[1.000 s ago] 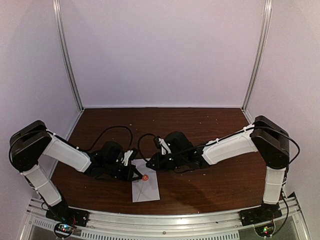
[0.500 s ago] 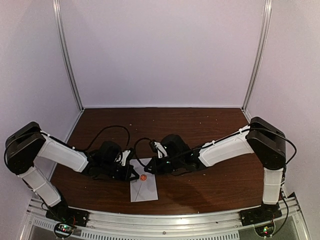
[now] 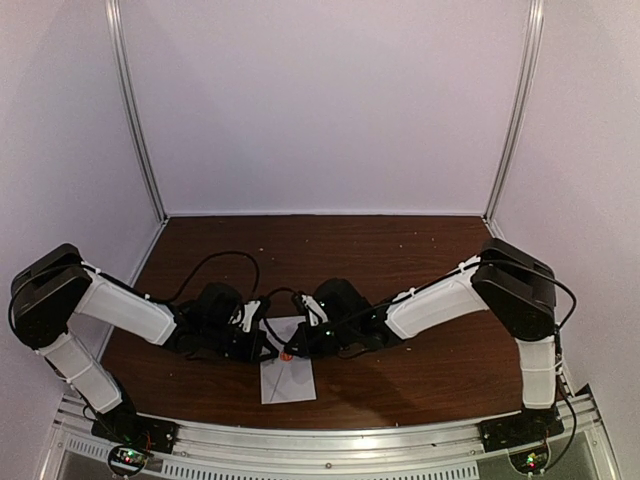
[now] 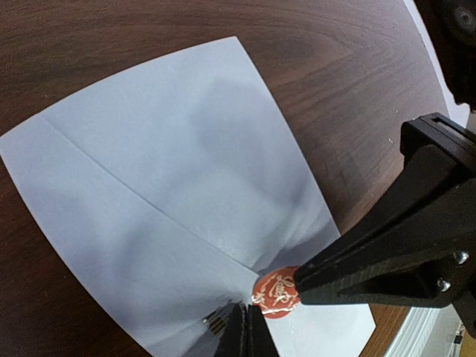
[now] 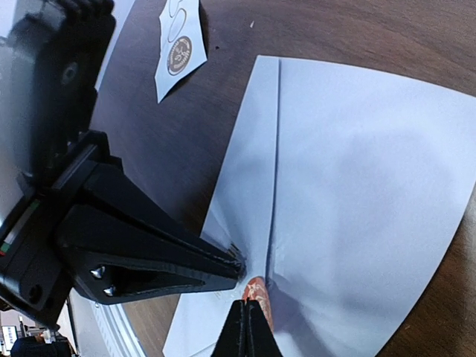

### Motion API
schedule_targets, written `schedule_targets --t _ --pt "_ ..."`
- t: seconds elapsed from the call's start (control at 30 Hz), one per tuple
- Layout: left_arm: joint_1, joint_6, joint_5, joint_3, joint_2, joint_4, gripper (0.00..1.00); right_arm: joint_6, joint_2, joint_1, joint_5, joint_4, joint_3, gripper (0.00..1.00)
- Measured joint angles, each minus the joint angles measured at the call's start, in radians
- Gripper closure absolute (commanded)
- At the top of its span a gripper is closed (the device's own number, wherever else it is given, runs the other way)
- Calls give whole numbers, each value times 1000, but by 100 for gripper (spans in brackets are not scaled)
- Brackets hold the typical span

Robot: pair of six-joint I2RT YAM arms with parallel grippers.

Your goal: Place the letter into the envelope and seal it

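The left gripper [image 4: 244, 331] is found shut with nothing clamped, its tips resting on the envelope [image 3: 290, 380] just beside a red seal [image 4: 274, 291]. The right gripper [image 5: 249, 323] is likewise shut, and its tips are set on the seal itself. The two grippers are met nose to nose, almost touching, and each hides part of the envelope from the other's camera. A white strip [image 5: 178, 48] with round stickers is noted on the table [image 3: 420, 260] beside the left gripper's body, apart from the envelope. Black cables [image 3: 225, 260] are looped behind both wrists.

The envelope is laid flat beneath both grippers. Its long axis is run back toward the arm bases, slightly skewed. Its middle is partly covered by the fingers. The flap is folded down, and its point is directed at the seal.

Against the frame of a second ago, the right arm is shifted toward the left one. Its jaws are closed from a narrow gap, and its tips are brought onto the seal. The envelope is displaced slightly leftward.
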Motion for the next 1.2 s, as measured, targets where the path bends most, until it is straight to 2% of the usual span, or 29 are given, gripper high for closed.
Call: schedule_targets --t 0.77,1.2 --pt "0 0 0 -1 0 3 100 35 40 28 -13 23 0 100" --pt "0 0 0 -3 0 6 100 95 5 20 27 81 -79 100"
